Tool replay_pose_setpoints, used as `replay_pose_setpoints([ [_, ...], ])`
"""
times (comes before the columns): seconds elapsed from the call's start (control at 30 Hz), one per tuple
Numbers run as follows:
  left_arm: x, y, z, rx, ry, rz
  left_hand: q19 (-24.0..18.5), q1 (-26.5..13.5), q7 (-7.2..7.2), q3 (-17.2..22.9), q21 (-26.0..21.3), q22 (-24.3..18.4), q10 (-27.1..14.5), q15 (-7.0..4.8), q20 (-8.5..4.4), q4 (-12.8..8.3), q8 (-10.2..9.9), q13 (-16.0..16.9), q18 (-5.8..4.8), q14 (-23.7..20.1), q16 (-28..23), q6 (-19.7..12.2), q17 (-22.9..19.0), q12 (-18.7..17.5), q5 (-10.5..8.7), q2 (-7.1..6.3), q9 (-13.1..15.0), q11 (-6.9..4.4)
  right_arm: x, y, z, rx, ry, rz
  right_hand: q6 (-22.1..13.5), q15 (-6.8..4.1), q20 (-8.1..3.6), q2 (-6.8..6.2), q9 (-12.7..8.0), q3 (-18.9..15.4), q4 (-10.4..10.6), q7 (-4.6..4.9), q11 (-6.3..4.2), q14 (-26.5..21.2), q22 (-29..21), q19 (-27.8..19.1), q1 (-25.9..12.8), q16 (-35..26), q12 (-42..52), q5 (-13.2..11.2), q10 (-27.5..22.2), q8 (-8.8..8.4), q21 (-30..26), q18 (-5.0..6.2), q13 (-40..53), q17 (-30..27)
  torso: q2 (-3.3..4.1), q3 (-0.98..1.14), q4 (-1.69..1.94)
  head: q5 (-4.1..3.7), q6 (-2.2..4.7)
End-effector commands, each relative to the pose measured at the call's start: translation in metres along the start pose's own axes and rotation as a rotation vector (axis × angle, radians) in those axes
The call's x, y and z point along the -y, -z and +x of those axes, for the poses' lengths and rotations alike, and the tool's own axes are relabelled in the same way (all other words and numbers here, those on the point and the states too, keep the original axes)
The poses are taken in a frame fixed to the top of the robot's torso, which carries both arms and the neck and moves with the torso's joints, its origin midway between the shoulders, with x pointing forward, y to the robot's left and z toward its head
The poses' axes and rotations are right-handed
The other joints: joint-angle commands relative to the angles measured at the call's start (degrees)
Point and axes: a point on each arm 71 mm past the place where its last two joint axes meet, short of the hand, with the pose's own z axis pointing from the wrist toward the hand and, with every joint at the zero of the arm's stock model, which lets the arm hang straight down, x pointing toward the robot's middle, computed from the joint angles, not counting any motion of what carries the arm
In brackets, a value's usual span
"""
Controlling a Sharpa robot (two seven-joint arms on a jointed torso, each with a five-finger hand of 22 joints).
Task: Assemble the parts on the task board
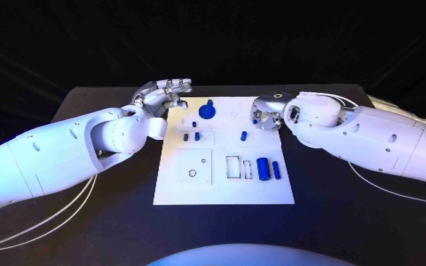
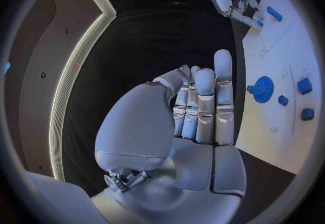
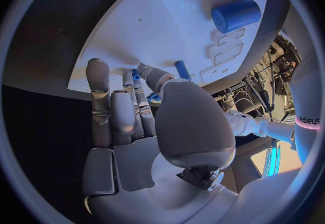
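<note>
Right hand (image 1: 269,113) reaching for small blue part (image 3: 136,74)

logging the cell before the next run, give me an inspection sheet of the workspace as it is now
surface: black table, dark cloth, carrying the white task board at its middle.
job's things: blue gear near the board's far edge; large blue cylinder and slimmer blue pin side by side near the right edge; smaller blue parts mid-board.
clutter: nothing seen.
hands: left hand at the board's far left corner, fingers straight and together, holding nothing; right hand over the far right corner, something small and blue at its fingers, grip unclear.
cables: white cables trail under the left arm; another under the right.
surroundings: black backdrop behind the table.
</note>
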Motion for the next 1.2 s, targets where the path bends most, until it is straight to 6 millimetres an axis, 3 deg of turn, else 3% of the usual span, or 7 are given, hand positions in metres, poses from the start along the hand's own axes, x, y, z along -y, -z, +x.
replay_pose_setpoints([
  [0.03,0.001,0.000,0.002,-0.018,0.018,0.012,0.2,0.3,-0.16,-0.2,-0.2,-0.1,-0.4,-0.07,-0.29,-0.1,0.2,0.1,0.69,0.2,0.2,-0.2,-0.1,0.3,-0.05,0.29,0.0,-0.10,-0.003,-0.001,0.003,-0.009,-0.007,-0.024,0.6,-0.24,-0.02,0.42,0.1,0.5,-0.1,0.16,-0.07,1.8,0.2,0.6,0.5,0.1,-0.2,-0.4,0.7,-0.08,0.3,0.23,-0.3,0.1,-0.04,-0.02,0.04,-0.01,-0.11],
  [0.33,0.000,0.000,0.002,-0.020,0.019,0.006,0.2,0.3,-0.14,-0.3,-0.3,-0.2,-0.6,-0.05,-0.30,-0.2,0.2,0.2,0.67,0.1,0.2,-0.2,-0.2,0.4,-0.05,0.33,0.0,-0.08,-0.004,-0.005,0.006,-0.010,-0.015,-0.020,2.5,-0.70,-0.27,1.67,0.5,1.5,-0.6,-0.40,-0.62,2.0,1.2,1.3,1.1,0.4,-0.1,-2.0,2.7,0.53,1.1,0.15,-1.7,0.4,-0.01,-0.02,0.02,0.20,-0.27],
  [0.57,-0.001,0.000,0.004,-0.029,0.022,0.000,0.2,0.2,-0.10,-0.4,-0.3,-0.2,-0.8,-0.03,-0.30,-0.2,0.3,0.4,0.66,0.0,0.1,-0.4,-0.4,0.6,-0.05,0.35,-0.1,-0.04,-0.004,-0.009,0.010,-0.002,-0.004,-0.006,4.7,-1.20,-0.71,3.21,1.2,2.8,-1.9,-0.98,-1.34,2.2,4.9,2.9,2.3,0.5,0.3,-4.1,5.9,1.44,3.6,-0.46,-2.5,0.1,-0.04,-0.05,-0.05,0.22,-0.48],
  [1.2,-0.002,-0.001,0.002,-0.028,0.016,-0.011,0.1,0.2,-0.03,-0.6,-0.5,-0.3,-1.3,0.03,-0.29,-0.4,0.3,0.6,0.63,-0.3,0.0,-0.6,-0.8,1.0,-0.04,0.40,-0.1,0.03,-0.007,0.004,-0.002,0.148,-0.059,-0.022,5.4,-1.26,-0.77,2.93,1.7,2.9,-2.3,-1.05,-1.40,2.3,7.8,4.1,1.3,0.8,-0.4,-4.4,7.3,1.62,5.6,-0.97,-3.2,0.1,-0.15,-0.05,-0.02,-0.17,-0.39],
])
